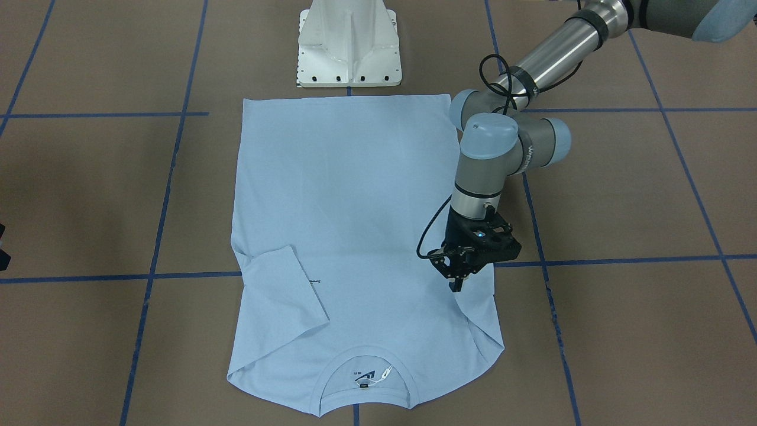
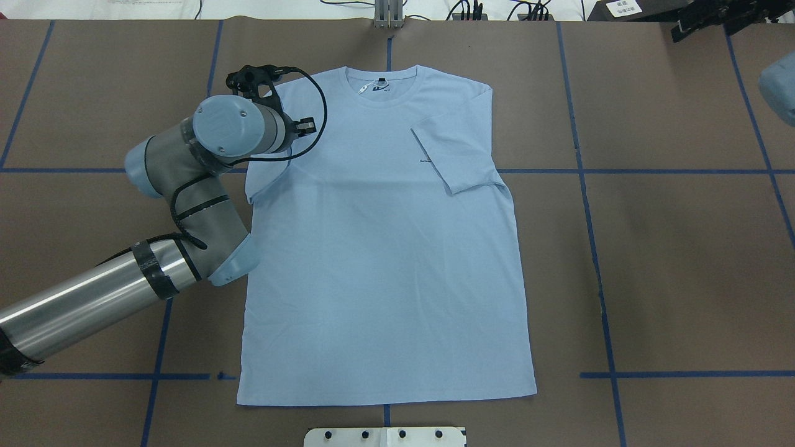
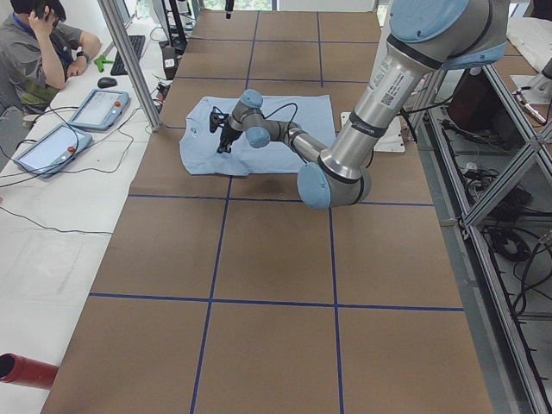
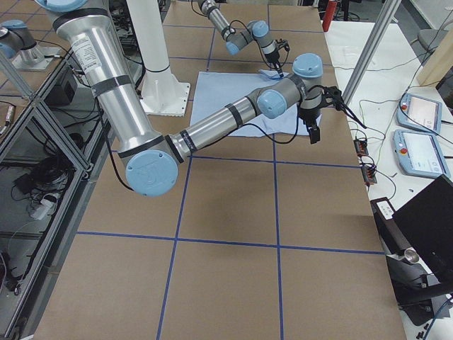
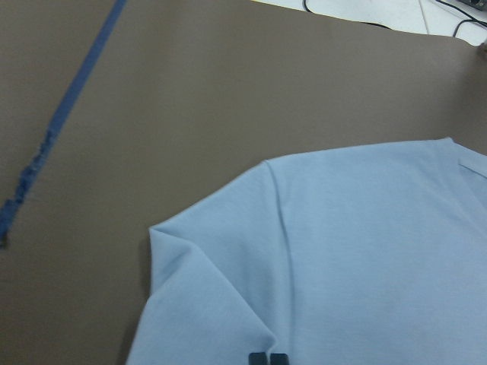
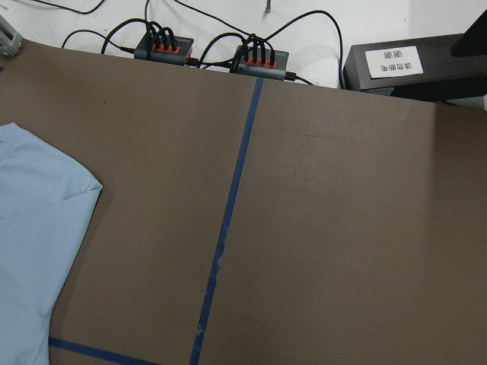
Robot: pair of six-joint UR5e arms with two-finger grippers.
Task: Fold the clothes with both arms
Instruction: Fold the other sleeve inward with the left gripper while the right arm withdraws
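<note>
**Left arm pinches a sleeve as the shirt fold gets under way**

The light blue T-shirt lies spread flat in the middle of the brown table. Its hem is toward the robot's base and its collar toward the far edge, so both arms can reach a shoulder from their own side. The right-side sleeve is already turned inward across the chest. This suggests the sleeves are being tucked first to leave a plain rectangle for the later folds.

The left gripper is down on the left-side sleeve. In the wrist view its fingertips sit close together where the creases in the cloth run toward them, so it appears to be pinching the sleeve fabric, not hovering over it. Holding the sleeve near its edge would let that sleeve be laid over to match the one opposite.

The right gripper is parked well off the garment at the far right corner (its own camera sees mostly bare table and a strip of blue tape), probably to keep clear. Its claw is wide open.
</note>
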